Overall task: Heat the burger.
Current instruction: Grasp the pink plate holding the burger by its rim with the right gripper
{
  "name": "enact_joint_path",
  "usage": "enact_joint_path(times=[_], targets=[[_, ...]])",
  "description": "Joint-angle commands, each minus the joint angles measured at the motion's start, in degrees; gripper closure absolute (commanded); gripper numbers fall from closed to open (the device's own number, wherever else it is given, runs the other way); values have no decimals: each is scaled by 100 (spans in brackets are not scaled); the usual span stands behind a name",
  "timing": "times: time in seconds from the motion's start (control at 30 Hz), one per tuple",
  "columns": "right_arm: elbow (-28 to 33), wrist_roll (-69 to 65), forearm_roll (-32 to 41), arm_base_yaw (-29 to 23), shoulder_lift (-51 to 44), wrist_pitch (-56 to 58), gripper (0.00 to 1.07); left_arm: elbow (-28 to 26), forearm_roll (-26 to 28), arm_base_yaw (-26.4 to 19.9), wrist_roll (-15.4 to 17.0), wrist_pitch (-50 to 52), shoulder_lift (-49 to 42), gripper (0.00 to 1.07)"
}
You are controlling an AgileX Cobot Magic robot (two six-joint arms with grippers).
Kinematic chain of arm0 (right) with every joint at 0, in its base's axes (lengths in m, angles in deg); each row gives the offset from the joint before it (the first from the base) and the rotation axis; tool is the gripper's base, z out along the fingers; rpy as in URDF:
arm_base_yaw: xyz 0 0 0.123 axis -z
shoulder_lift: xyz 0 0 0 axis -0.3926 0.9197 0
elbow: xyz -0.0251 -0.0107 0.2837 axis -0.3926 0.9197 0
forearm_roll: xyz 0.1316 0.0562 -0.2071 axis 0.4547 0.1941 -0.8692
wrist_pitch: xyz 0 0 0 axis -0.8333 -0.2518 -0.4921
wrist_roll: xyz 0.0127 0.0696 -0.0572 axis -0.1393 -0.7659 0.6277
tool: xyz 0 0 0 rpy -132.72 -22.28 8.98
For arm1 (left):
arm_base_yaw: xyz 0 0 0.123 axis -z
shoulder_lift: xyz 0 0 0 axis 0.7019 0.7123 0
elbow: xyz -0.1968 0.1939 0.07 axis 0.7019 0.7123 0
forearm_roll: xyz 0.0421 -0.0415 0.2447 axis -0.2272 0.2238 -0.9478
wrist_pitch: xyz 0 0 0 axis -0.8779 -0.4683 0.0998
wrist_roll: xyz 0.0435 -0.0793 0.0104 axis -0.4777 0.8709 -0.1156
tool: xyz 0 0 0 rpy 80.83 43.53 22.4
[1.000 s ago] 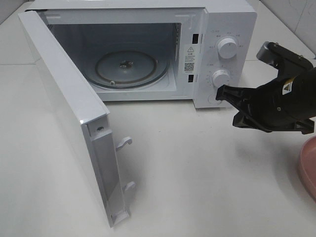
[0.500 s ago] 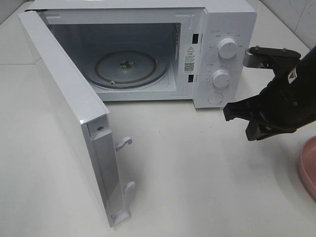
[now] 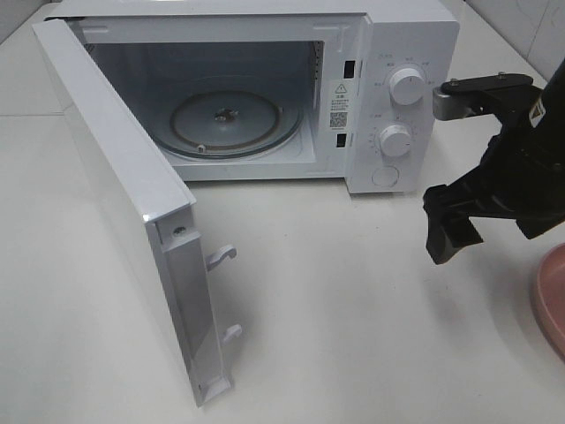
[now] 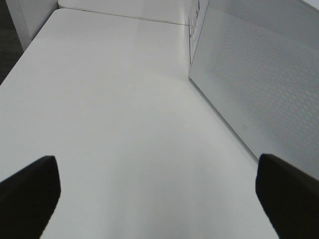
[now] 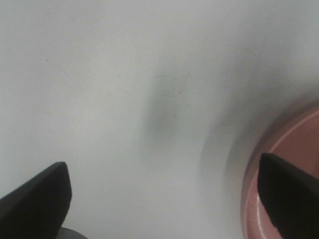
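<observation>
The burger is out of view in every frame. A white microwave (image 3: 397, 53) stands at the back with its door (image 3: 115, 185) swung wide open to the left and an empty glass turntable (image 3: 225, 119) inside. My right gripper (image 3: 446, 231) hangs in front of the control panel, pointing down at the table, left of the pink plate (image 3: 552, 296). In the right wrist view the right gripper (image 5: 162, 199) is open with only bare table between its fingers. My left gripper (image 4: 157, 199) is open over bare table beside the door's outer face (image 4: 259, 74).
Two white knobs (image 3: 406, 86) and a round button sit on the microwave's right panel. The open door juts toward the table's front left, with latch hooks (image 3: 222, 256) on its edge. The pink plate's rim (image 5: 279, 164) lies at the right edge.
My right gripper has swung right and down, away from the microwave's panel, tilted toward the table, and stayed open. The left arm has not moved.
</observation>
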Motion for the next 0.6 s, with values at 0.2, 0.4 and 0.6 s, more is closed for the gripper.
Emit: enact_joint_path(times=[0.2,0.4,0.6], targets=[[-29,92,-178,665,-34,464,13,0,29,6,17,86,-97,4],[-29,86,-298,1152,-34,642,17,0,29,6,17,86,-97,4],[195,86,-321,1547,-34,544,18,0,29,6,17,86,-97,4]])
